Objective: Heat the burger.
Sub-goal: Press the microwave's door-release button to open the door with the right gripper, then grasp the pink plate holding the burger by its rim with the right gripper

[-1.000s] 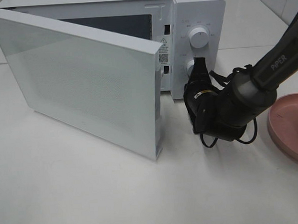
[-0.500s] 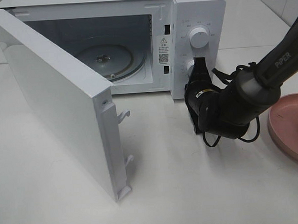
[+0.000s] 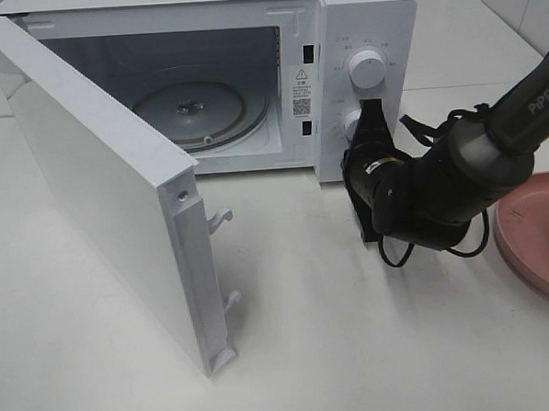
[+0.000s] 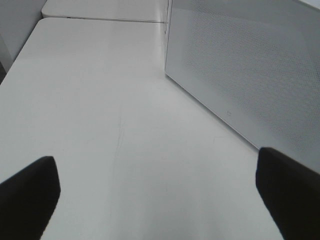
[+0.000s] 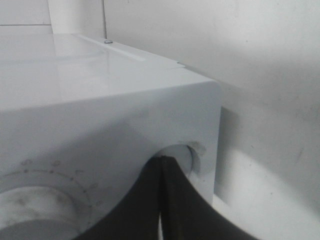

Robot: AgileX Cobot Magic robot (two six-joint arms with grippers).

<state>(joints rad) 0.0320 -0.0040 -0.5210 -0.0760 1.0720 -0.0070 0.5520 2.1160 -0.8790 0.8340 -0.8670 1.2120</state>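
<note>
Door edge juts out over tabletop; right jaws clenched at lower knob, left jaws released.

Apparently "PiPER" on right arm, microwave sticker unreadable

- Microwave: white, upper knob white.
- Door: white, fine dotted mesh pattern.
- Turntable: grey glass.
- Label: white, black print.
- Plate: pink.
- Right gripper: black.
- Right arm: dark grey and black, white "PIPER" lettering.
- Table: white.
</note>
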